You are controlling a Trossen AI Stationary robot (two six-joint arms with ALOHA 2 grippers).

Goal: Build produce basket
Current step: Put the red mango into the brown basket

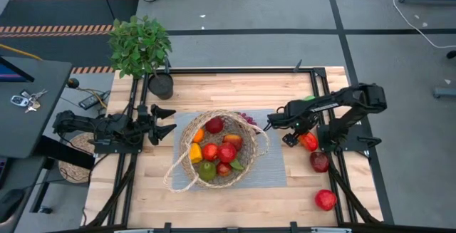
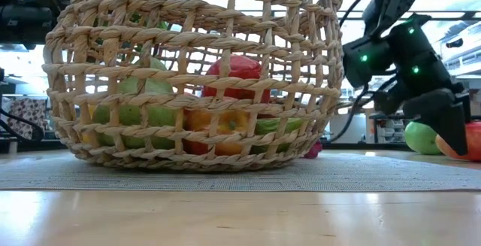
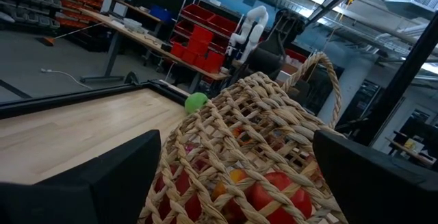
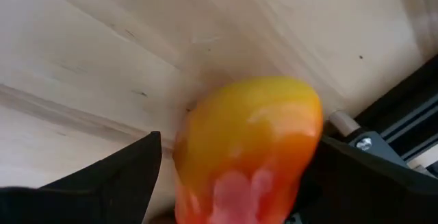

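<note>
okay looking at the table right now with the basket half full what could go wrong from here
The right end effector stands open around the orange-yellow fruit close to the table's frame rail; a poor close could squirt it off the edge.

The basket is already crowded, so another piece dropped in might roll out.

Its thin handle loops toward the right arm and could snag it on the way over.

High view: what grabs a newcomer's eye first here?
The wicker basket at the table's middle, heaped with bright produce. Next, the right hand, open around an orange-yellow fruit to the basket's right. The left hand waits open on the basket's other side.
</note>
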